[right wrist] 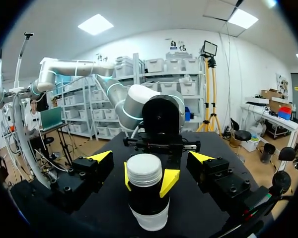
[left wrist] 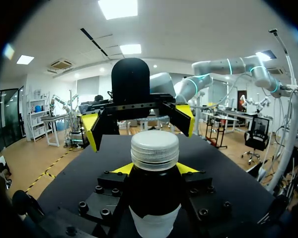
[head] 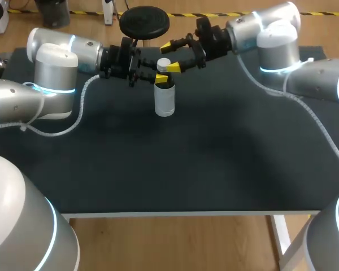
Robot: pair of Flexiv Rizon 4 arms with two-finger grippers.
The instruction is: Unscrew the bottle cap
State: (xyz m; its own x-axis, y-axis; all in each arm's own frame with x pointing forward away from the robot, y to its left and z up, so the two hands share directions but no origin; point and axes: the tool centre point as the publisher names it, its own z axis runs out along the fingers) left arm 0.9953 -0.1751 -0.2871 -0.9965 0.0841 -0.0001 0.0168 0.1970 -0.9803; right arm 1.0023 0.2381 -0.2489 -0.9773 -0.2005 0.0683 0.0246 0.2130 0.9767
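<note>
One capped bottle [head: 164, 100] in L fingers [left wrist: 121, 169]

- The left gripper [head: 163, 79] clamps the bottle [head: 165, 103] below its cap [head: 164, 64], blocking both flanks.
- The right gripper [head: 170, 56], fingers [right wrist: 102, 157] spread, flanks the cap with gaps either side.

A wide rectangular counter [head: 186, 169] fills most of the head view. Its top is a dark, matte, near-black sheet, with a soft grey sheen toward the middle. A thin white edge [head: 175, 214] runs along the near side of the top. Under the near right corner, a white leg [head: 281, 237] goes down from the top. In both wrist views the same dark top stretches away flat and even in colour, ending in a straight far border.
</note>
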